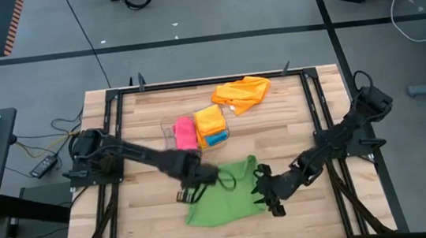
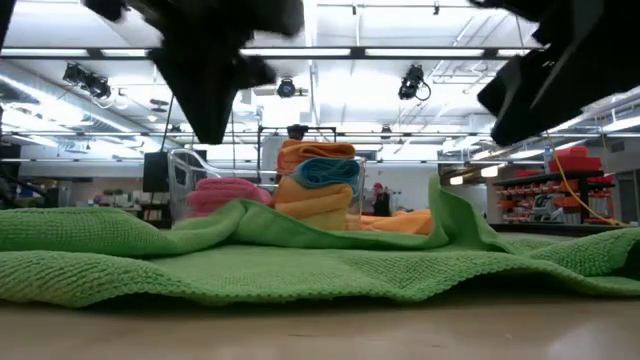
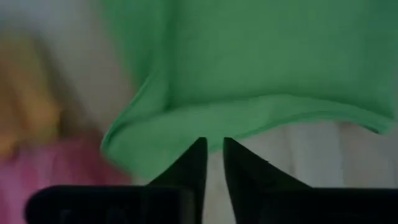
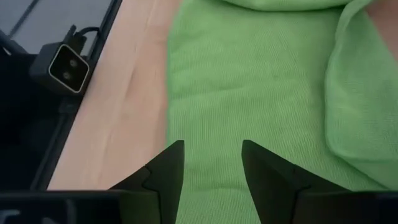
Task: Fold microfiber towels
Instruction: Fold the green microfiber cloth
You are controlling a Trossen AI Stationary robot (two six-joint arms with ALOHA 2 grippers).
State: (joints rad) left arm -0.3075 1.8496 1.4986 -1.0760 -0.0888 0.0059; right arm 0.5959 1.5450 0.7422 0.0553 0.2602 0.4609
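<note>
Green towel [image 1: 225,198] is lying rumpled on the near tabletop [image 1: 143,134]. Left gripper [image 1: 213,180] is hovering at its far-left edge, fingers barely apart; right gripper [image 1: 262,191] is over its right edge, fingers apart, gripping nothing.

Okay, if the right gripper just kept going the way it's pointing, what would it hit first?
Most likely the green towel: the right gripper has its fingers apart right over that cloth, with nothing else showing between them, though the gap down to it is hard to judge.

There were 6 towels: 1 green towel [image 1: 225,198], 3 orange towels [image 1: 242,93], 1 pink towel [image 1: 185,132], 1 blue towel [image 1: 217,139]; 1 clear bin [image 1: 168,128]; 2 grippers.
</note>
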